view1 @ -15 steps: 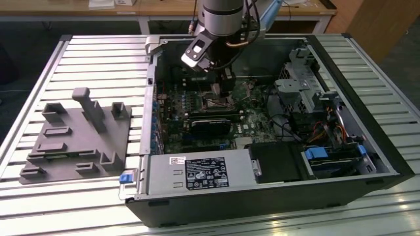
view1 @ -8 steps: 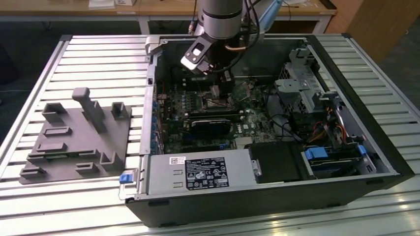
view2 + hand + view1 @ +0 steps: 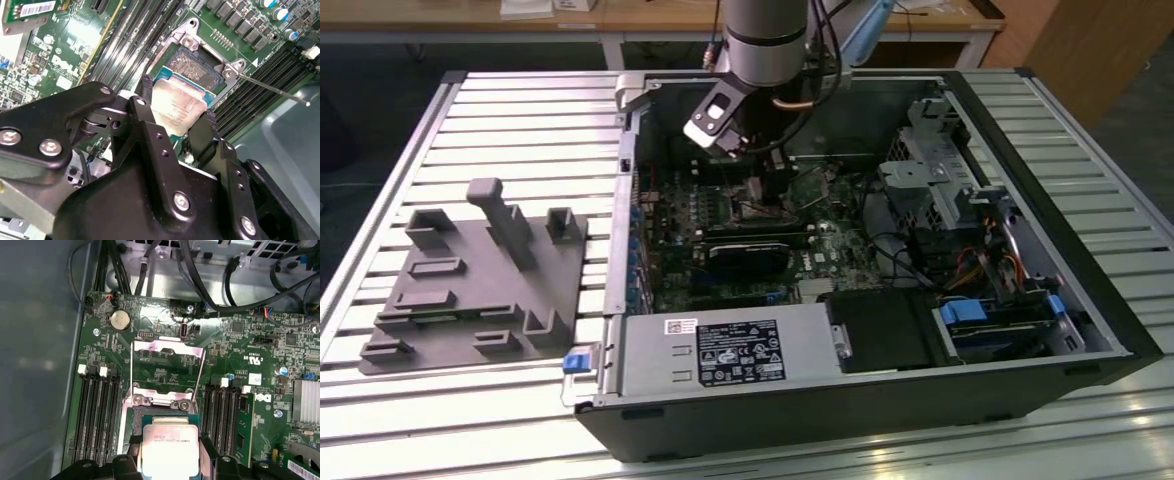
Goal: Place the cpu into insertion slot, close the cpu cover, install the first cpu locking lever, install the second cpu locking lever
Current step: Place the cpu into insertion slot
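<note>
Two jaws grip the cpu, seemingly over the insertion slot.

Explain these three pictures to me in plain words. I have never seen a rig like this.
The exterior view shows a robot arm reaching into an open computer case lying on a slatted metal table, a grey holder tray beside it. The two wrist views come from cameras riding on the arm, looking at the green motherboard. In both wrist views the black gripper is shut on the cpu, a small silvery chip, held over the insertion slot's edge. The cpu cover stands open.
</note>
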`<state>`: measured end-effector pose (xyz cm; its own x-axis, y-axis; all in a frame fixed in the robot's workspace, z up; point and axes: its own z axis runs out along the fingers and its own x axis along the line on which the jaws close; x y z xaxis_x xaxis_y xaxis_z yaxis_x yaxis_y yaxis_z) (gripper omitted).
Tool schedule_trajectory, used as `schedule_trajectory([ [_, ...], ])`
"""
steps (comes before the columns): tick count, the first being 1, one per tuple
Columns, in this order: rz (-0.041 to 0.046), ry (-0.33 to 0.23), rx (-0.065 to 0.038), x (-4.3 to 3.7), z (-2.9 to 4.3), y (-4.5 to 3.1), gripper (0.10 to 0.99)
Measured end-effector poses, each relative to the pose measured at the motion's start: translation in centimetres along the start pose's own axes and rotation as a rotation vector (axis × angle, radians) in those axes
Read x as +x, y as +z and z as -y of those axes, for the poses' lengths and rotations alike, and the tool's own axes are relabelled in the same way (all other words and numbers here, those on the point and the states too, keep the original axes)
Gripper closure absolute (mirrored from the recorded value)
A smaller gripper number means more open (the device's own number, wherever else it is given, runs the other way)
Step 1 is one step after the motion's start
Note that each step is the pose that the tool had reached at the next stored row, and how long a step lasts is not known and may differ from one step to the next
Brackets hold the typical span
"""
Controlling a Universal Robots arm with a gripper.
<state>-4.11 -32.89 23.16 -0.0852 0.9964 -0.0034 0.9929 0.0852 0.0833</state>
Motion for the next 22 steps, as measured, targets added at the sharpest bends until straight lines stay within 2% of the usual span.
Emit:
schedule_trajectory([
  [16, 0.0072, 0.085, 0.0, 0.17, 0.23, 1.15, 0.549],
  [22, 0.0078, 0.093, 0.0, 0.43, 0.23, 1.55, 0.549],
])
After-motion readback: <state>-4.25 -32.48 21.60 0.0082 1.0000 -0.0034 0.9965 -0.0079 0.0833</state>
